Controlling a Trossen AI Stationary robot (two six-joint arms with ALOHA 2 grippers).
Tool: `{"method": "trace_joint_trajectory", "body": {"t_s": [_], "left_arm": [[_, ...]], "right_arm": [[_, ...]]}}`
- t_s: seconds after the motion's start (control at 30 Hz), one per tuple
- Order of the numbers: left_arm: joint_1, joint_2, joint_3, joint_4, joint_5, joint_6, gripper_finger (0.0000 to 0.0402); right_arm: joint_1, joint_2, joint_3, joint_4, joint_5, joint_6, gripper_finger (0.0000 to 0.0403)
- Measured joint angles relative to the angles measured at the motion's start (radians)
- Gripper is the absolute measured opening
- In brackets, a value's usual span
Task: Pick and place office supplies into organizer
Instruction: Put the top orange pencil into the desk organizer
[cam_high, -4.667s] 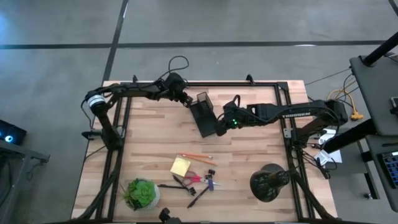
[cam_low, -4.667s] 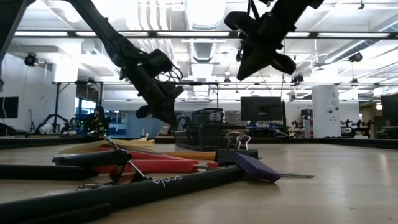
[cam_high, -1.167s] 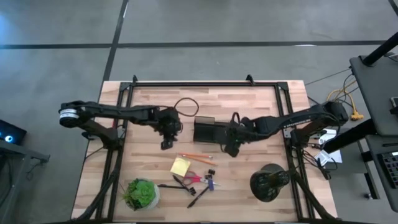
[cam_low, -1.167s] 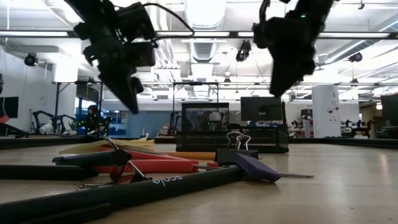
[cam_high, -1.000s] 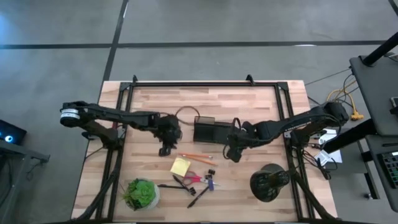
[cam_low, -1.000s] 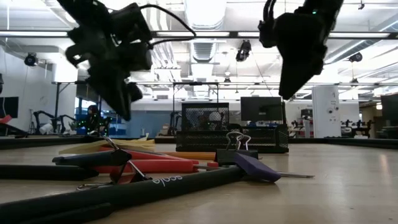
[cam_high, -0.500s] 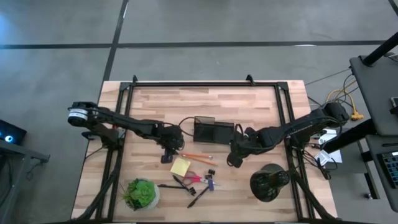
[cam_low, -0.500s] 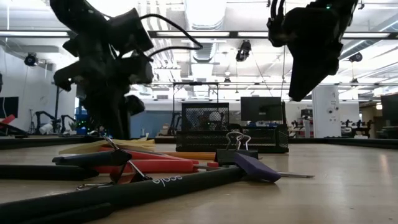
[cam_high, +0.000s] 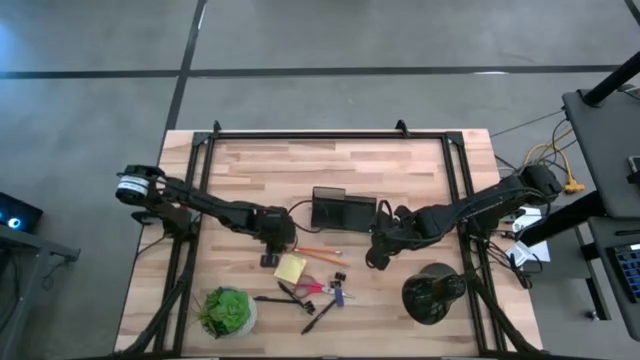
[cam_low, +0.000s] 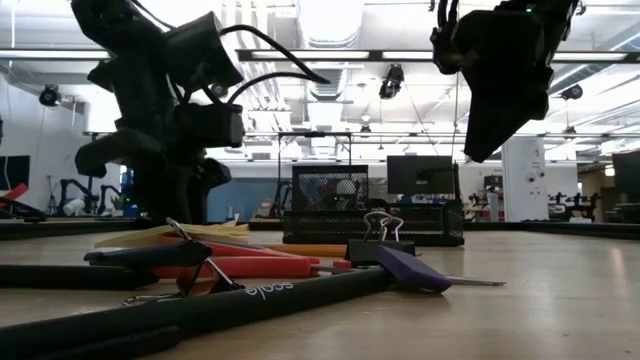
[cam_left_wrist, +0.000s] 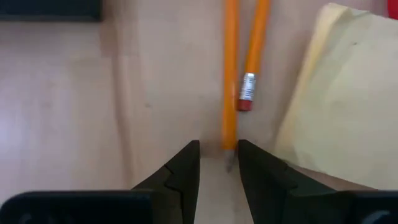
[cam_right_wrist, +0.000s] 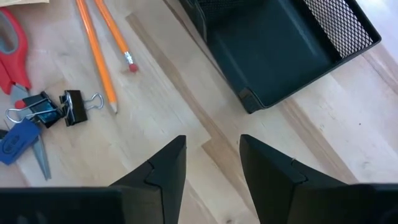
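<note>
A wooden table (cam_high: 420, 165) seen from above, with two dark robot arms reaching in from either side. Near the table's middle sits one black wire-mesh organizer (cam_high: 343, 211), its long axis running left to right across the table; the right wrist view shows one of its compartments with a solid dark floor.

In front of the organizer lies a loose cluster of supplies. There are two orange pencils (cam_left_wrist: 231, 74), lying side by side and nearly parallel; from above they run left to right, tilted slightly. In the left wrist view one pencil shows its sharpened tip toward the camera and the other its metal band and red eraser (cam_left_wrist: 245, 104). Just beside them is one yellow sticky-note pad (cam_high: 290, 267), lying flat and turned at an angle. One pair of red-handled scissors (cam_high: 312, 287) lies beside the pad. Two black binder clips (cam_right_wrist: 53, 107) sit together beside a blue-purple piece (cam_right_wrist: 17, 140). Dark pens (cam_high: 318, 316) lie at the near edge of the cluster; their count is unclear.

The left gripper (cam_left_wrist: 217, 163) hangs low beside the pad, fingers slightly parted, the pencil tip just ahead of the gap, nothing held. The right gripper (cam_right_wrist: 211, 165) hovers above bare wood between organizer and clips, fingers apart and empty.

One green potted plant (cam_high: 227, 311) and one round black domed object (cam_high: 433, 293) stand near the front corners
</note>
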Motion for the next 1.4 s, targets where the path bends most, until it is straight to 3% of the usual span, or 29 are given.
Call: {"method": "trace_joint_trajectory", "body": {"t_s": [0.3, 0.63, 1.07, 1.4], "left_arm": [[-0.038, 0.024, -0.001, 0.056, -0.036, -0.024, 0.0088], [-0.054, 0.031, -0.001, 0.075, -0.032, -0.024, 0.0007], [-0.054, 0.005, -0.003, 0.062, -0.094, -0.026, 0.0000], [-0.052, -0.106, 0.009, 0.061, -0.188, -0.025, 0.0002]], "right_arm": [[0.000, 0.000, -0.001, 0.000, 0.003, 0.008, 0.0139], [0.000, 0.000, -0.007, -0.001, 0.003, 0.016, 0.0137], [0.000, 0.001, -0.008, 0.000, 0.003, 0.027, 0.0134], [-0.001, 0.001, -0.008, 0.003, 0.042, 0.027, 0.0130]]}}
